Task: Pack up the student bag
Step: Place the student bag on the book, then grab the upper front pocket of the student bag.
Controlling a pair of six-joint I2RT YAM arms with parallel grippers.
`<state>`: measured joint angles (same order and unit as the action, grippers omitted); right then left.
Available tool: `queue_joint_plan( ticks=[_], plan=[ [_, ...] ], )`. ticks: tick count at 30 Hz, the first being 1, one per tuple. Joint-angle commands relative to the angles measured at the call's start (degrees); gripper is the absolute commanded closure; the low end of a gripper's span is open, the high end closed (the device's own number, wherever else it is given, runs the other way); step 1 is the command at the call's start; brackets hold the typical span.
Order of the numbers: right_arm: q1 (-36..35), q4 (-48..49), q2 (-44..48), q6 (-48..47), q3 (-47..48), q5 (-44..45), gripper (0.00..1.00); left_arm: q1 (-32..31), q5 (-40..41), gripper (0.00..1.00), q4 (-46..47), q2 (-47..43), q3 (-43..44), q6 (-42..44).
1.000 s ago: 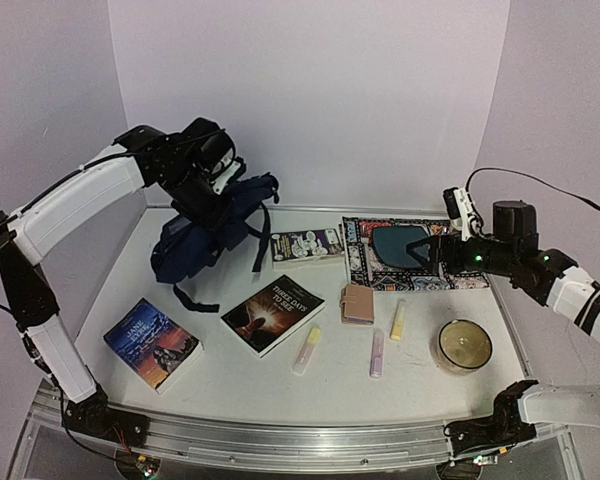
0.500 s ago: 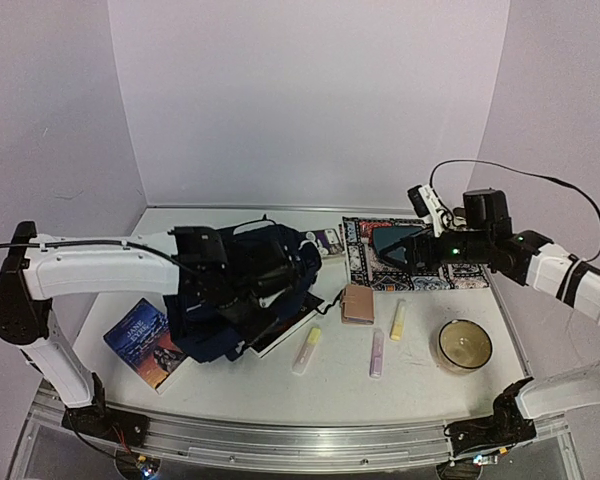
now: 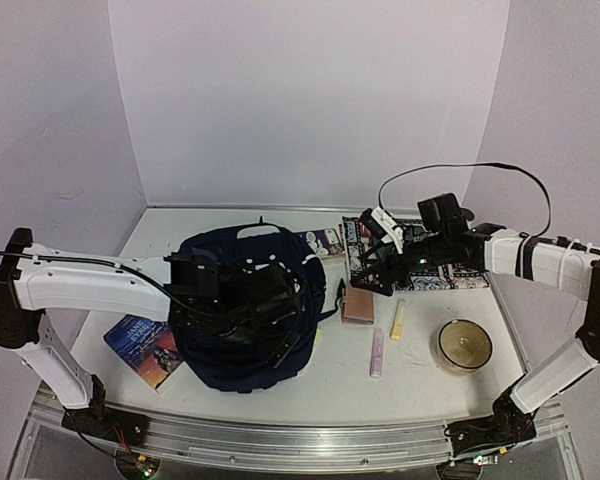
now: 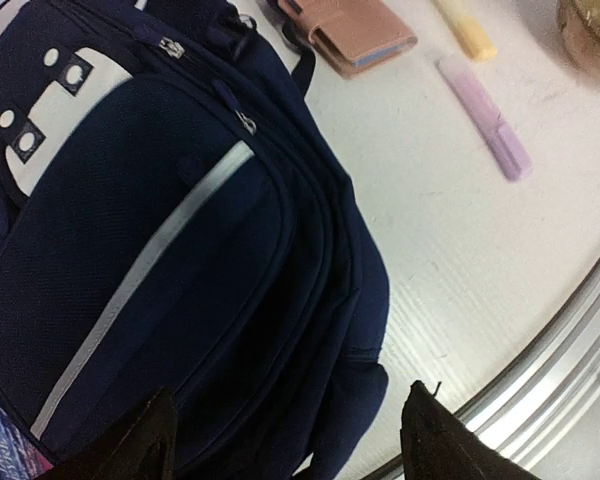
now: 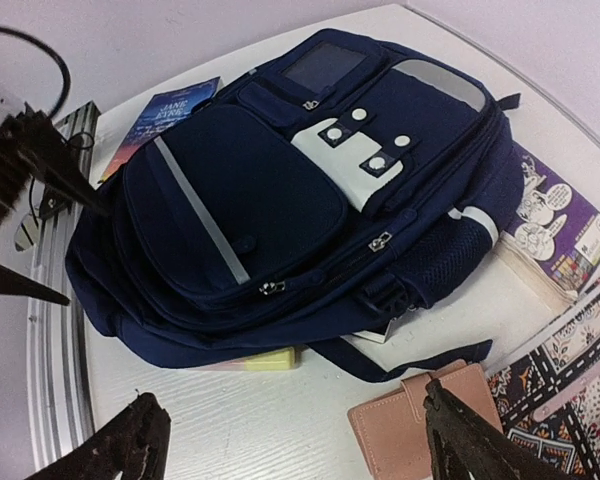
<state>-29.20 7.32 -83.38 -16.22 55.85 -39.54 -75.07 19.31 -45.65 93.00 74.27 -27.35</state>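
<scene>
The student bag point(image 3: 242, 305) lies flat on the tabletop point(image 3: 420, 385), left of the middle, with its front face up and its carry handle point(image 3: 260, 229) pointing at the back wall. It looks like soft, limp fabric with little or nothing inside. I would expect it to be light but bulky, and to sag and fold wherever it is pinched instead of lifting as one piece. All the zips I can see appear closed, and the small metal pulls seem fiddly and likely to slip. The carry handle or a strap looks like the surest place to take hold, or a firm pinch of cloth beside a zip while that pull is drawn. The left end effector point(image 4: 295, 440) hovers over the bag's near end with its fingers spread wide and nothing between them. The bag's edge covers part of a blue book point(image 3: 140, 345) on the left, and a yellow marker point(image 5: 265, 360) peeps out from under its right side. Just beyond that side lies a pink wallet point(image 3: 358, 303), and the right end effector point(image 3: 375, 275) hangs close above it, also wide open and empty. Further right are a purple marker point(image 3: 377, 353), a round dish point(image 3: 465, 345) and a patterned mat point(image 3: 420, 272) near the back. A comic booklet point(image 3: 320, 242) sits between the mat and the top of the bag.
</scene>
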Motion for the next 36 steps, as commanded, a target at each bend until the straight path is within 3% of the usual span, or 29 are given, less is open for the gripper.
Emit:
queue_joint_plan(
  ticks=[1,6,12,17,26,36],
  plan=[
    [-1.0,0.1,-3.2,-8.9,3.5,-2.9,0.12,0.0,4.7,0.17,4.8,-9.1,-3.3,-8.2],
    [-3.2,0.1,-7.9,-14.0,5.2,-1.4,0.14,3.3,10.4,0.02,5.5,-16.6,-9.7,-16.0],
    [-6.3,-1.0,-14.2,-23.0,9.6,2.3,0.16,16.9,7.0,0.01,5.5,-24.1,-17.8,-21.6],
    [-8.8,-3.9,-20.7,-28.4,14.6,6.3,0.19,24.7,2.6,0.01,5.7,-23.9,-20.0,-20.6],
    [-12.3,-6.9,-30.6,-31.8,22.0,8.7,0.28,29.7,-3.4,0.01,6.0,-17.9,-20.8,-16.9],
    [-14.0,-13.4,-36.5,-34.2,26.4,9.8,0.31,30.1,-11.8,0.01,6.6,-11.9,-17.2,-8.2]
  ],
)
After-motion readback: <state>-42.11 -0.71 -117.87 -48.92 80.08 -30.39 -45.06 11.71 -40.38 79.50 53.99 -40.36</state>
